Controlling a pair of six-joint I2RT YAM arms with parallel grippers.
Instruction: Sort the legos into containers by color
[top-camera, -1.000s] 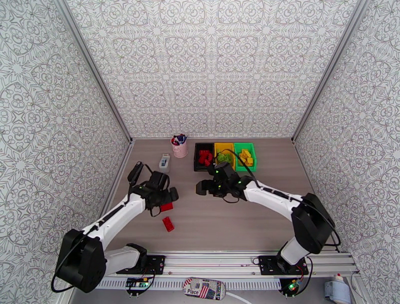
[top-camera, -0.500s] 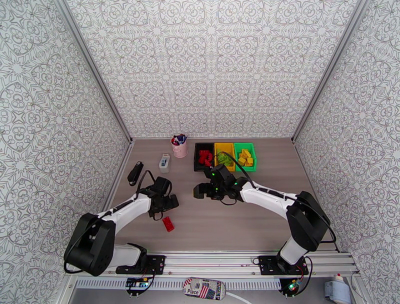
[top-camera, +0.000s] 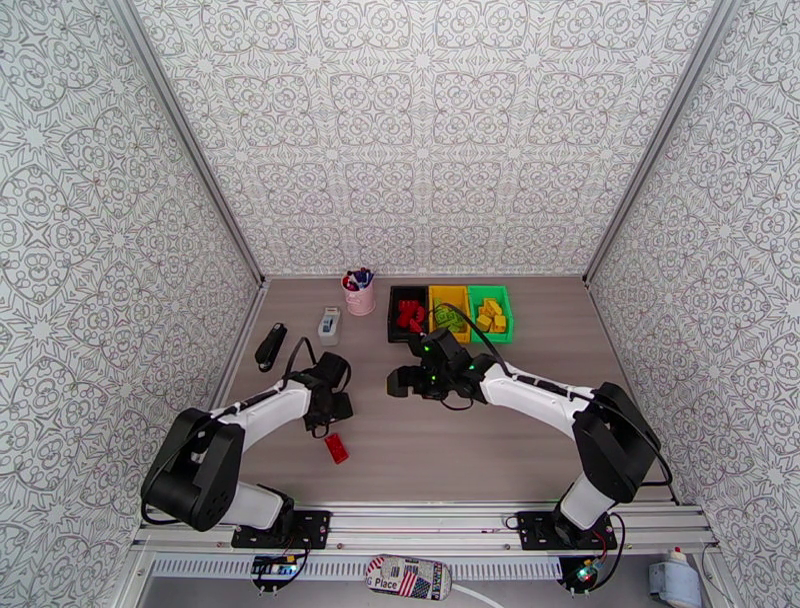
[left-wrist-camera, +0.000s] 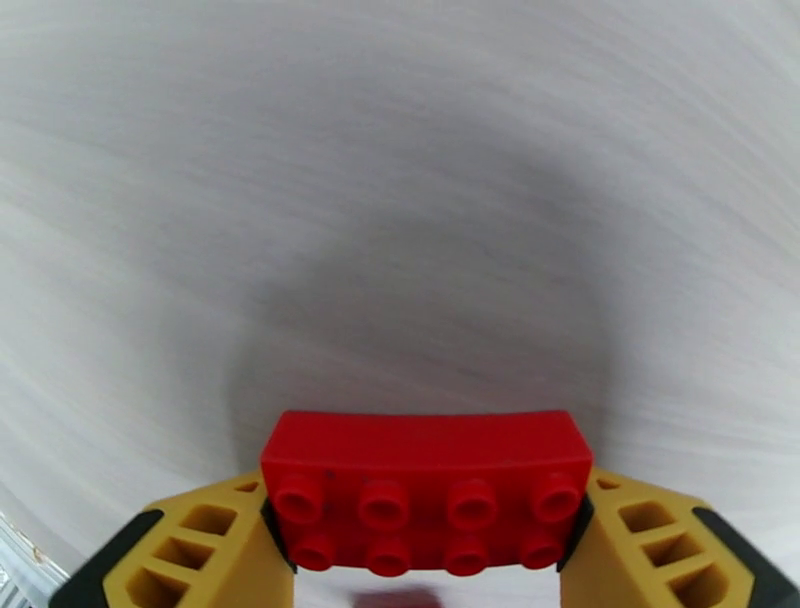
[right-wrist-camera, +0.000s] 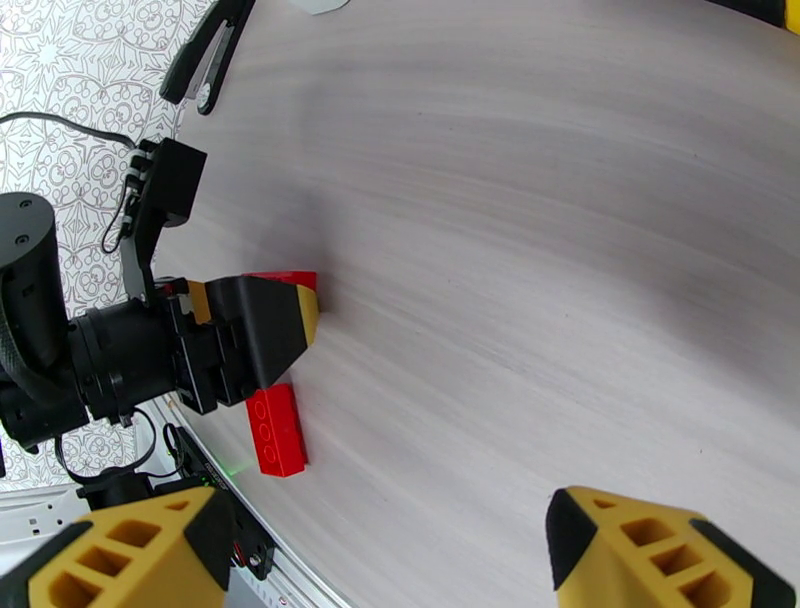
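Top view: the left gripper (top-camera: 336, 406) points down at the table (top-camera: 480, 450), with a loose red brick (top-camera: 336, 447) just nearside of it. The right gripper (top-camera: 399, 380) hangs nearside of the black bin (top-camera: 393, 315), yellow bin (top-camera: 449, 290) and green bin (top-camera: 490, 289).

Left wrist: the fingers (left-wrist-camera: 200, 545) clamp a red 2x4 brick (left-wrist-camera: 425, 465) by its short ends, above the tabletop.

Right wrist: the right gripper's jaws are spread wide with nothing between them. Ahead, the loose brick lies beside the left gripper.
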